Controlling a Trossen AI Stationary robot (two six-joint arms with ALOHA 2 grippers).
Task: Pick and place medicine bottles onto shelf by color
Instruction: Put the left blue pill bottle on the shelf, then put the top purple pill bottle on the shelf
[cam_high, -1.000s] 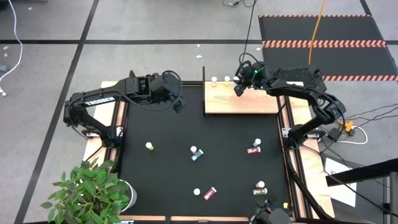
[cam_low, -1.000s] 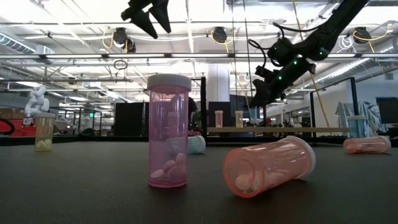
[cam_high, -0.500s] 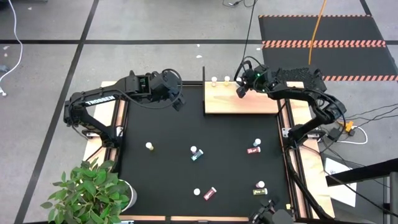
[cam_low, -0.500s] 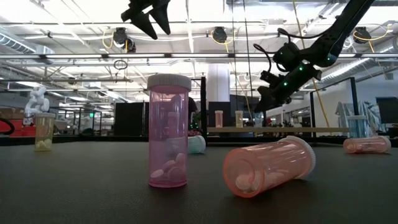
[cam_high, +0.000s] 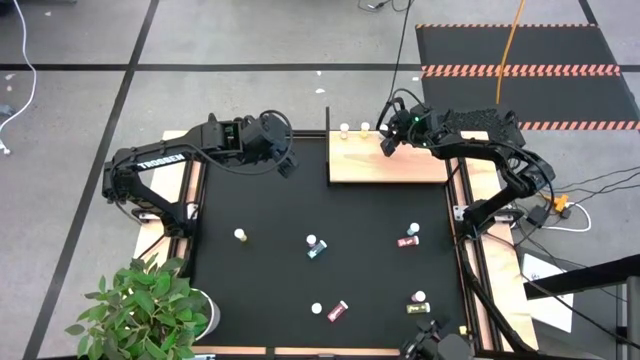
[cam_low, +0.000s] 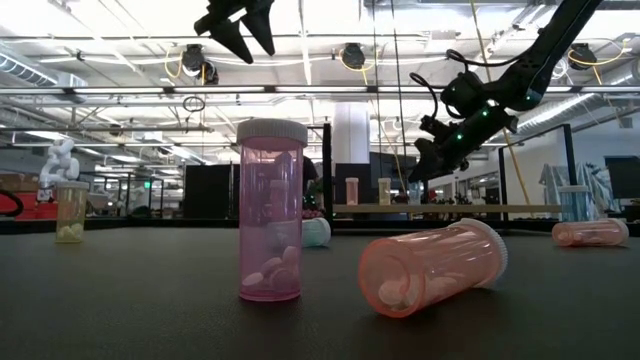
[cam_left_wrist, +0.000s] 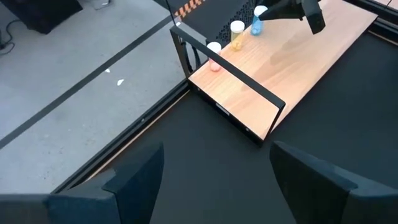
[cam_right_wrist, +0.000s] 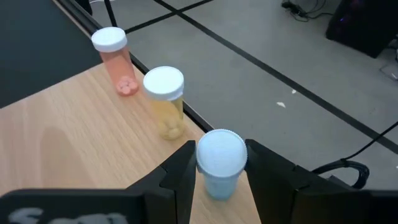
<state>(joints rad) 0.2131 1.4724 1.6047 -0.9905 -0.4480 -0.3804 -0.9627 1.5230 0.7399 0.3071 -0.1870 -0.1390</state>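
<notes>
The shelf is a light wooden board at the black mat's far right. A pink bottle and a yellow bottle stand upright along its far edge. My right gripper is shut on a blue bottle beside them, also seen as the blue bottle in the left wrist view. My left gripper hangs open and empty high over the mat's far left. Several other bottles lie or stand on the mat, among them a pink one and a teal one. My right gripper pinches the blue bottle between its two fingers at the white cap and the body just under it. The fingers come from the table's right side, slanting down. The bottle is upright at the shelf's far edge; whether its base rests on the board I cannot tell.
A black bar frame stands up along the shelf's left end. A potted plant sits at the near left corner. Loose bottles are scattered over the mat's middle and near right; the mat's far left is bare.
My right gripper has sunk a little toward the shelf's far edge with the blue bottle, which stays upright in the hold.
</notes>
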